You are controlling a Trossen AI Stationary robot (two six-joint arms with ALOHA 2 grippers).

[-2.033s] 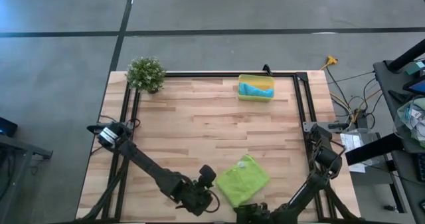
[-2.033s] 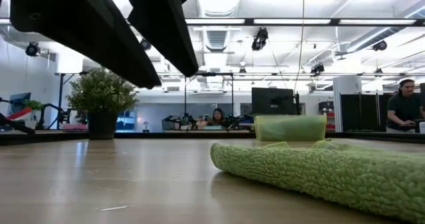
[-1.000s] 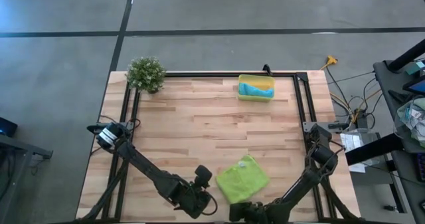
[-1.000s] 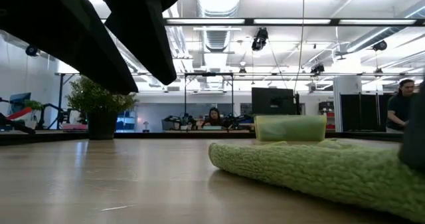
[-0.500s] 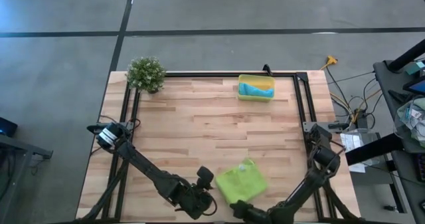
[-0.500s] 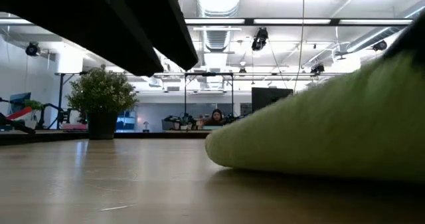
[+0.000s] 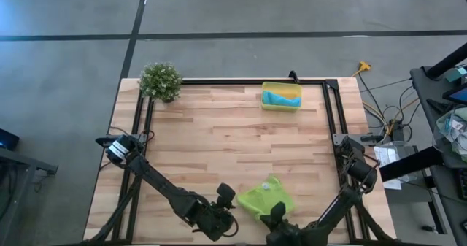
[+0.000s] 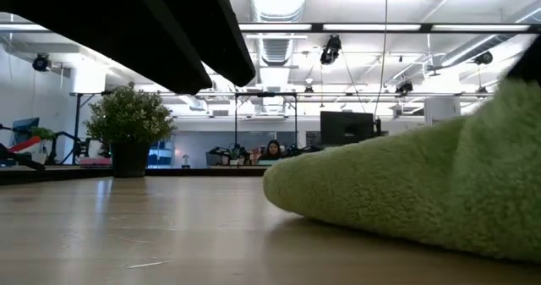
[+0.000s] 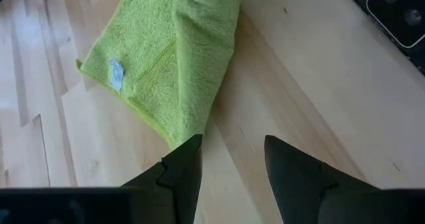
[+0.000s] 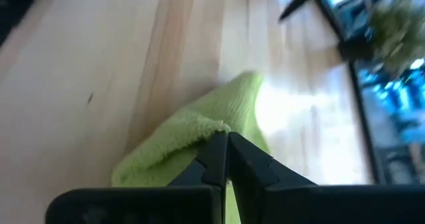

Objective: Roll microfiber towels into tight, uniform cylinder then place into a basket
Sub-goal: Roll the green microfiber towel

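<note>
The lime-green towel point(image 7: 268, 198) lies near the table's near edge, partly folded over itself, its white tag point(image 9: 116, 72) facing up. My right gripper point(image 7: 276, 214) is shut on its near edge. My left gripper point(image 9: 229, 159) stands open just left of the towel, one fingertip close by a corner, with nothing between its fingers. In the low view the towel point(image 8: 406, 192) bulges up at the right. At the far edge the yellow basket point(image 7: 281, 85) holds the turquoise towel point(image 7: 281, 98). My right gripper pinches the green towel's near edge point(image 10: 202, 127) between its two shut fingers. The fingers come from the table's near side, slanting down. The held edge is lifted and bent over toward the far edge, while the rest of the towel lies on the table.
A small potted plant point(image 7: 160, 80) stands at the far left corner. A black frame rail point(image 7: 248, 81) runs along the table's far and side edges. Bare wood lies between the green towel and the basket.
My right gripper has gone up and toward the table's far edge with the green towel's near edge. That part has lifted and folded over the rest, which has stayed where it was; the towel now shows shorter and humped.
</note>
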